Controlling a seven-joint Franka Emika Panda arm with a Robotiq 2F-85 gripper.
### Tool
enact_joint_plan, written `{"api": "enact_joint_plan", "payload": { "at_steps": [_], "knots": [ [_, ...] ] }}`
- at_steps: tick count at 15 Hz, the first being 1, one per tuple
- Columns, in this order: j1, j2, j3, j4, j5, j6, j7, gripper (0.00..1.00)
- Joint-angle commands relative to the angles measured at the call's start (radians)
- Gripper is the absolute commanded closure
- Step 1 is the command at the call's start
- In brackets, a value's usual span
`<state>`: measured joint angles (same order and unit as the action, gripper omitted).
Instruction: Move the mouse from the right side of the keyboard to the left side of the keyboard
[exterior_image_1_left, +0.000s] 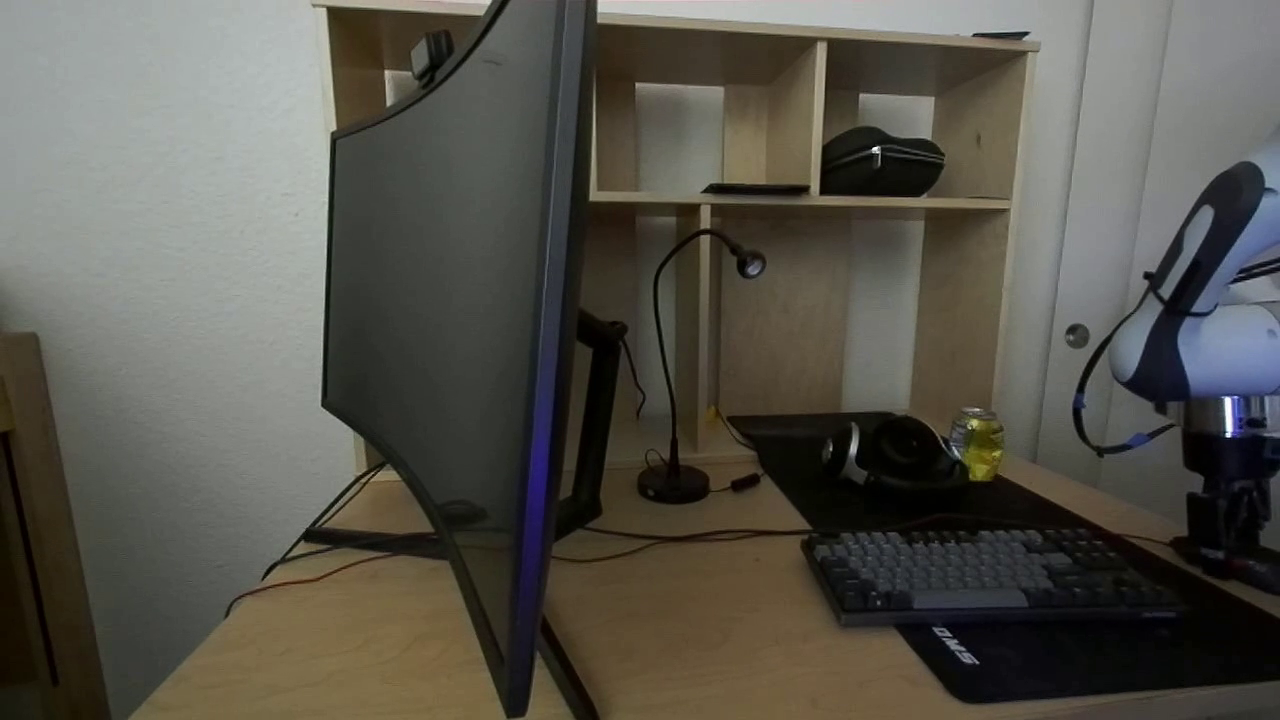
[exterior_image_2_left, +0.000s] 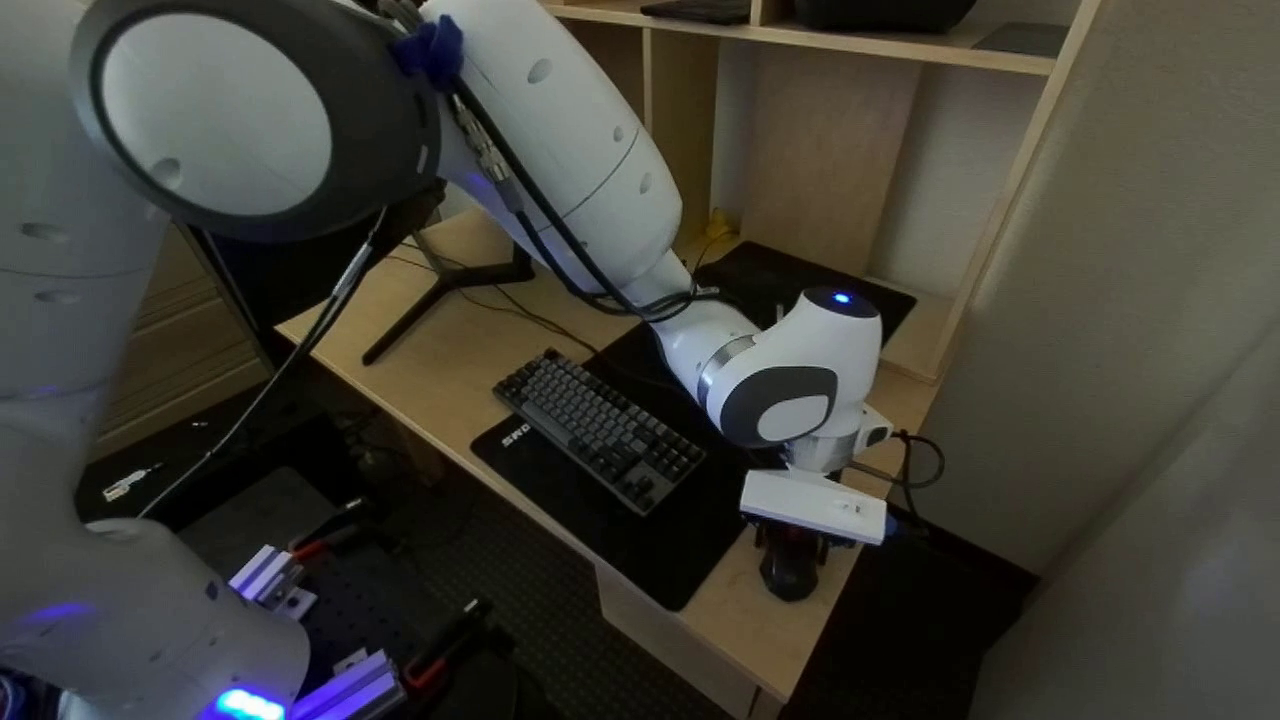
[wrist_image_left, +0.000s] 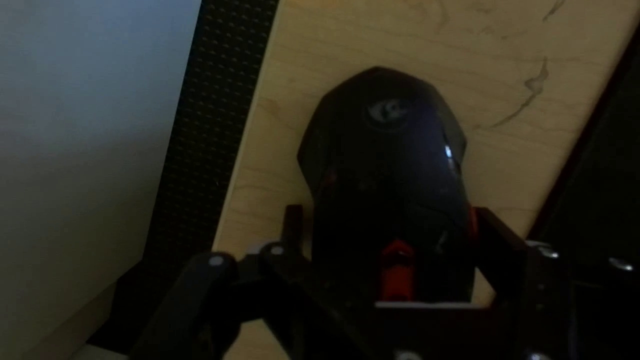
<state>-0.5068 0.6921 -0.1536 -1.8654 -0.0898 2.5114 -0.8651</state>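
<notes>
Arching over the wooden desk (exterior_image_2_left: 450, 370), the white arm (exterior_image_2_left: 615, 180) bends down near the desk's right edge. Cubby shelf (exterior_image_1_left: 960, 300) along the back. Curved monitor (exterior_image_1_left: 450, 270) stands at the left. Black mat (exterior_image_2_left: 690, 540) on the wood, white lettering (exterior_image_1_left: 955, 646) at one corner. Gooseneck lamp (exterior_image_1_left: 674, 484) between monitor and mat in an exterior view. Keyboard (exterior_image_2_left: 600, 430) lies partly on the mat, left end over bare wood. Headphones (exterior_image_1_left: 895, 455) on the mat, shelf side. Gripper (wrist_image_left: 387, 217) low by the right edge, fingers (wrist_image_left: 293, 225) spread wide. Yellow can (exterior_image_1_left: 981, 446) just beside the headphones. Mouse (wrist_image_left: 380, 155) on bare wood right of the keyboard, strip of mat between, desk edge near; it sits between the fingers, gap showing at one, contact at the opposite one unclear in the dark wrist view. Pale emblem (wrist_image_left: 387, 110) and red strip (wrist_image_left: 397, 275) on its top.
</notes>
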Motion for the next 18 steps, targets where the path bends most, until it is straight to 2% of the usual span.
{"api": "enact_joint_plan", "payload": {
  "at_steps": [1,2,5,7,9,10,12,13,15,18],
  "knots": [
    [-0.011,-0.015,0.013,-0.008,-0.001,-0.002,-0.024,0.47],
    [-0.011,-0.017,0.013,-0.010,-0.001,0.000,-0.026,0.54],
    [-0.016,-0.035,0.027,-0.014,0.019,-0.032,-0.026,0.54],
    [-0.015,-0.093,0.039,-0.017,0.046,-0.106,-0.020,0.54],
    [-0.045,-0.192,0.090,-0.036,0.132,-0.196,-0.072,0.54],
    [-0.049,-0.226,0.106,-0.046,0.176,-0.200,-0.101,0.54],
    [-0.035,-0.320,0.126,-0.066,0.262,-0.262,-0.172,0.54],
    [0.010,-0.368,0.098,-0.071,0.246,-0.340,-0.136,0.54],
    [0.058,-0.460,0.073,-0.065,0.235,-0.525,-0.096,0.54],
    [0.089,-0.540,0.025,-0.041,0.242,-0.649,-0.065,0.54]
  ]
}}
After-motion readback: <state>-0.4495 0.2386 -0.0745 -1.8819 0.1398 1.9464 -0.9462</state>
